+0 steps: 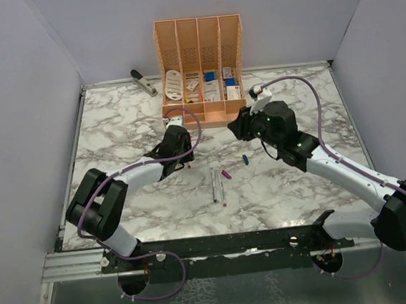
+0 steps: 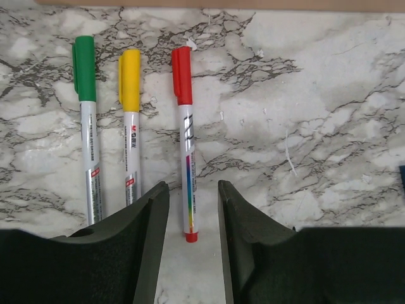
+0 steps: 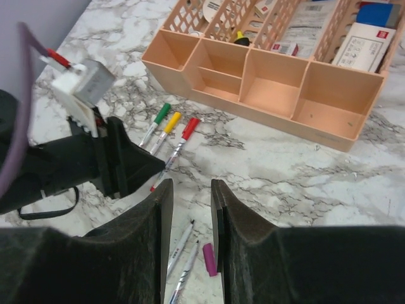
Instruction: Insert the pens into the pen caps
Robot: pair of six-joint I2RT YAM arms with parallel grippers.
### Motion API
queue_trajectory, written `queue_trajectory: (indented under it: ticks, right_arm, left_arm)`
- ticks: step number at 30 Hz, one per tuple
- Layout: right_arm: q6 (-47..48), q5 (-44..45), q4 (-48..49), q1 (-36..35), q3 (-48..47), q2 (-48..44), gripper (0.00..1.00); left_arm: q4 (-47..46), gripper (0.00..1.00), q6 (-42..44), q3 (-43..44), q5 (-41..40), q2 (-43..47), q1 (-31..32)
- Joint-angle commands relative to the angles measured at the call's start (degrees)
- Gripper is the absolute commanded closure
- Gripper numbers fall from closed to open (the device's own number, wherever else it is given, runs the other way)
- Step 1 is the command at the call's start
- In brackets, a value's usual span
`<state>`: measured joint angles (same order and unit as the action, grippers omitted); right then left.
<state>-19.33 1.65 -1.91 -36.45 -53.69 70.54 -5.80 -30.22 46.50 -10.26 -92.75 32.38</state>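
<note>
**A:** Where do we find the pens?

**B:** Three lie capped side by side on the table (image 1: 114, 124): the green-capped pen (image 2: 87, 126), the yellow-capped pen (image 2: 131, 126) and the red-capped pen (image 2: 187, 158). Their caps point to 12 o'clock in the left wrist view. Our left gripper (image 2: 193, 190) straddles the red one's tail, jaws apart, gripping nothing.

**A:** And our right gripper (image 3: 190, 183)?

**B:** Its jaws are parted and empty. From above, the two bare pens (image 1: 217, 185) lie side by side at its 7 o'clock. The purple cap (image 1: 226, 173) is just at their 2 o'clock, and the blue cap (image 1: 245, 159) is farther along that line.

**A:** How will they handle?

**B:** Light, stiff, smooth and round, we judge, so they will roll and slip. We'd pinch a barrel mid-length and a cap across its sides.

**A:** Room to move?

**B:** We see open marble toward 3, 6 and 9 o'clock. The organiser (image 1: 205, 116) walls off 12 o'clock, so we'd work away from it.
</note>
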Motion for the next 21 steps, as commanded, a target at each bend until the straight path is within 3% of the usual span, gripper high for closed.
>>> queue_trajectory:
  ticks: [1, 9, 21]
  right_arm:
    - [-1.81, 7.56, -4.72, -0.47, 0.66, -1.18, 0.70]
    - [-7.66, 15.16, -18.05, -0.26, -0.36, 4.37, 0.69]
    - [-10.02, 15.44, -18.59, 0.15, 1.31, 8.54, 0.69]
  left_arm:
    - [3.15, 0.60, 2.18, 1.72, -2.64, 6.39, 1.02]
    - [12.29, 0.56, 4.90, 0.28, -0.23, 13.11, 5.89]
    - [21.84, 0.54, 4.31, 3.22, 3.41, 9.84, 12.64]
